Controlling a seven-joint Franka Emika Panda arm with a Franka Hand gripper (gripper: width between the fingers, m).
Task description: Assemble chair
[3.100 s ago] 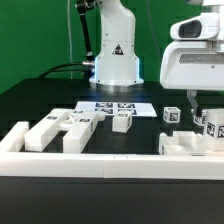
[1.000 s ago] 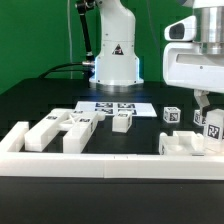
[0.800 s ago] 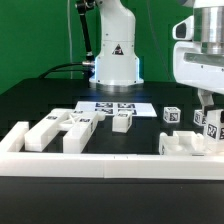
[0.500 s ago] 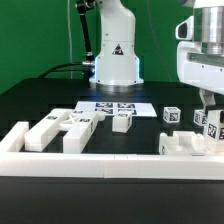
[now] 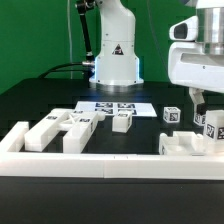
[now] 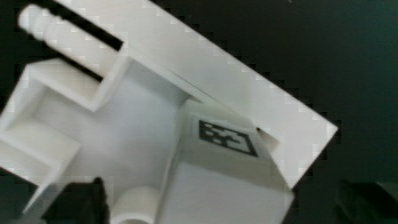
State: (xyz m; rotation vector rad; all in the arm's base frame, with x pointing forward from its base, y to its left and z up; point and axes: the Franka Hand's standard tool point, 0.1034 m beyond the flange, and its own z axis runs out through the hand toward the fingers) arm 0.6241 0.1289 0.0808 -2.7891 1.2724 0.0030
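The pincer (image 5: 207, 106), already open a second ago, now stands with its jaws apart just above the upright tagged chair part (image 5: 211, 127) at 3 o'clock on the counter (image 5: 40, 100), while loose chair pieces (image 5: 62, 128) remain at 8 o'clock.

Arm (image 5: 197, 62) upright; tool (image 5: 205, 108) pointing down, jaws spread wide

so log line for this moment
gripper: open | at: white blocky plastic tagged chair part, exterior view's right | held: nothing
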